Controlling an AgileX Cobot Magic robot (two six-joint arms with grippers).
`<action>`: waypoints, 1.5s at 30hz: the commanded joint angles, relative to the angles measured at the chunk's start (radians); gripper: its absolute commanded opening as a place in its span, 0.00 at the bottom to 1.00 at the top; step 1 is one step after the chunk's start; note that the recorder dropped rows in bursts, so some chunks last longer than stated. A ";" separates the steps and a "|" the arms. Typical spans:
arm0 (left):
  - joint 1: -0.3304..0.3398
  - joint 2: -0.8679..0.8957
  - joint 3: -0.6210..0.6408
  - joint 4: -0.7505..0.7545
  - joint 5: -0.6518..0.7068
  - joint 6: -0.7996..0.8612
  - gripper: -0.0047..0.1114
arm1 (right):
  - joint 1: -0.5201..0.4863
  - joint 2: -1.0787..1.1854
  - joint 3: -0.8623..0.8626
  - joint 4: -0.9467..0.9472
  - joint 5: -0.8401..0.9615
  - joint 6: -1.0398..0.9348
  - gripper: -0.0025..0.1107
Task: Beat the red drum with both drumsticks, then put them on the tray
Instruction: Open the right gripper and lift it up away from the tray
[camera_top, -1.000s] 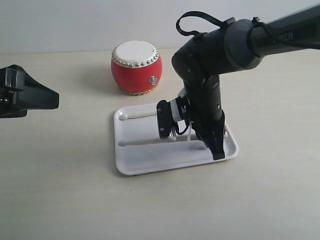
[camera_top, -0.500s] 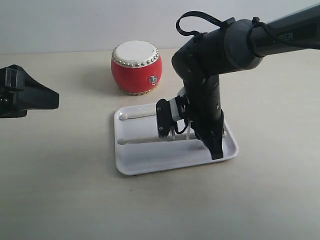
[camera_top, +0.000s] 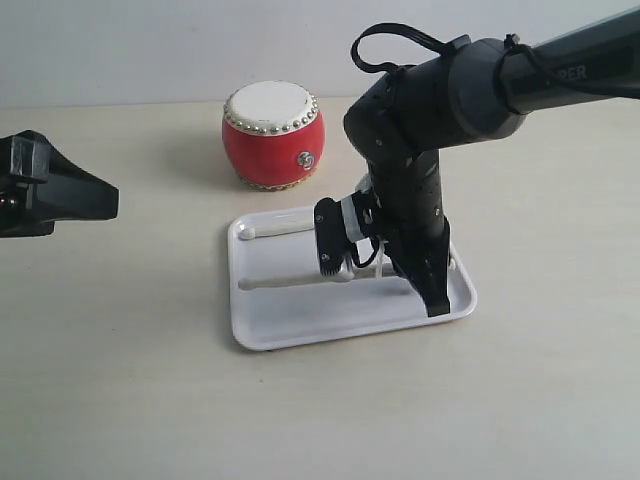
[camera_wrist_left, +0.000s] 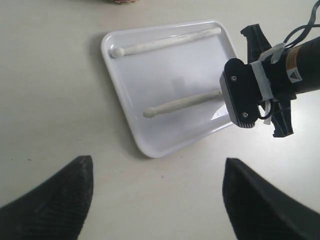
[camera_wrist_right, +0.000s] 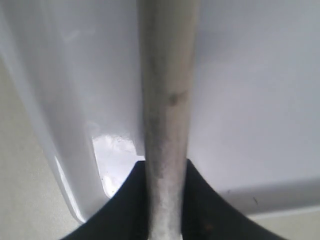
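Observation:
The red drum (camera_top: 272, 135) stands upright behind the tray (camera_top: 300, 318). One drumstick (camera_top: 282, 228) (camera_wrist_left: 165, 42) lies along the tray's far side. The second drumstick (camera_top: 290, 282) (camera_wrist_left: 182, 103) (camera_wrist_right: 165, 100) stretches across the tray's middle, low on or just over its floor; I cannot tell if it touches. My right gripper (camera_top: 425, 290) (camera_wrist_right: 165, 205) points down into the tray's right end, shut on this stick's butt. The dark fingers (camera_wrist_right: 122, 210) press it from both sides. My left gripper (camera_top: 60, 190) (camera_wrist_left: 157, 200) hovers left of the tray, open and empty.
The tray's white rim (camera_wrist_right: 55, 150) runs close beside the held stick in the right wrist view. The right arm (camera_wrist_left: 265, 92) with its cables stands over the tray's right end. Pale tabletop (camera_top: 120, 380) surrounds everything.
The right gripper has shifted only very slightly over the tray, still holding the second stick. The left arm, the drum and the first stick have not moved.

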 joint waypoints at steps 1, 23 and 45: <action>0.003 -0.006 0.003 0.001 0.007 0.003 0.64 | 0.000 -0.003 0.001 -0.007 -0.005 0.005 0.23; 0.003 -0.006 0.003 0.043 0.020 0.005 0.64 | 0.000 -0.009 0.001 0.004 0.018 0.128 0.40; 0.003 -0.126 0.099 0.090 -0.166 0.142 0.04 | 0.000 -0.494 0.001 0.564 -0.171 0.323 0.02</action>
